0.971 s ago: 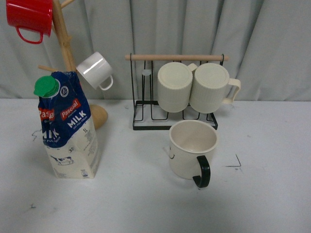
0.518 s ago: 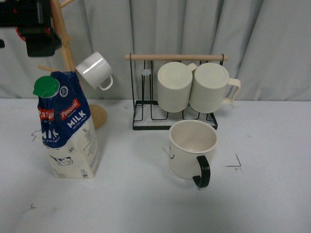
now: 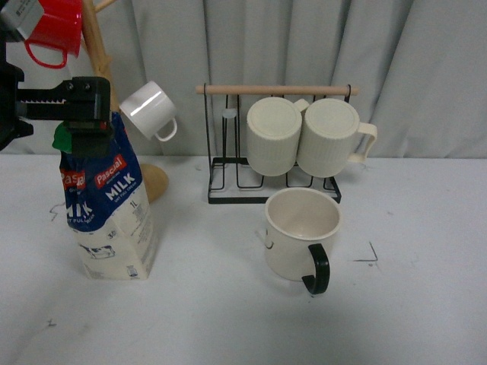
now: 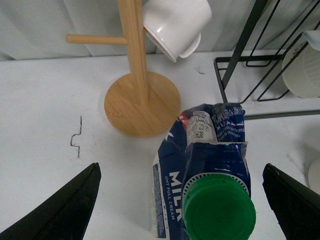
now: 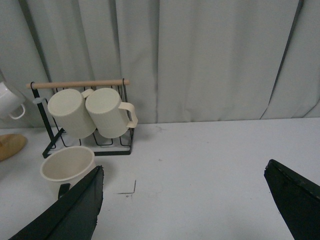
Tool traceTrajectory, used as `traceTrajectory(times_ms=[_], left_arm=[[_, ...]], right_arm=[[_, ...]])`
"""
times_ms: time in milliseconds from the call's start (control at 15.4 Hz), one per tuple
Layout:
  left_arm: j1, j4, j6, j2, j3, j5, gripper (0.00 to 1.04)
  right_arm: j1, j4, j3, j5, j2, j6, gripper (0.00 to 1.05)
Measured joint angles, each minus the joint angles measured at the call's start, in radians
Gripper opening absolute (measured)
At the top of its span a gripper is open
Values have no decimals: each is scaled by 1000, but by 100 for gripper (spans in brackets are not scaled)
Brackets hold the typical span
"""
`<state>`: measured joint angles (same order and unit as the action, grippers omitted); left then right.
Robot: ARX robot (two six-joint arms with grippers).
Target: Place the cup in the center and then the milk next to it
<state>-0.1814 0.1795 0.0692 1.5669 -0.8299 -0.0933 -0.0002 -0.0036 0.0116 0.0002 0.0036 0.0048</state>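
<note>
Left pincer (image 4: 182,202) descended; milk (image 3: 106,205) on tabletop (image 3: 228,319).

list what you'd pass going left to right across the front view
red mug → milk carton → small white mug → left ribbed mug → right ribbed mug. Left out: the cup, which sits below and across both ribbed mugs.

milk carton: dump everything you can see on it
The milk carton stands upright on the table, close to the wooden mug tree's base. Tall, paperboard by look: creased dark blue top with white MILK lettering, cream base with cow drawing, round green cap. The open left claw straddles its top, fingers apart from it.
</note>
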Motion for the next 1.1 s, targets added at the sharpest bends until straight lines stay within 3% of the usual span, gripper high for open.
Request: traceTrajectory(times_ms=[194, 647, 777, 1101], left_arm=[[-18, -3, 27, 68, 0, -5, 98], [-38, -12, 35, 89, 6, -45, 22], [-44, -26, 36, 83, 5, -44, 7], [-121, -100, 32, 55, -42, -87, 4]], right_arm=[[0, 0, 0, 0, 0, 0, 98], [0, 0, 0, 0, 0, 0, 98], [0, 0, 0, 0, 0, 0, 98], [0, 0, 0, 0, 0, 0, 98]])
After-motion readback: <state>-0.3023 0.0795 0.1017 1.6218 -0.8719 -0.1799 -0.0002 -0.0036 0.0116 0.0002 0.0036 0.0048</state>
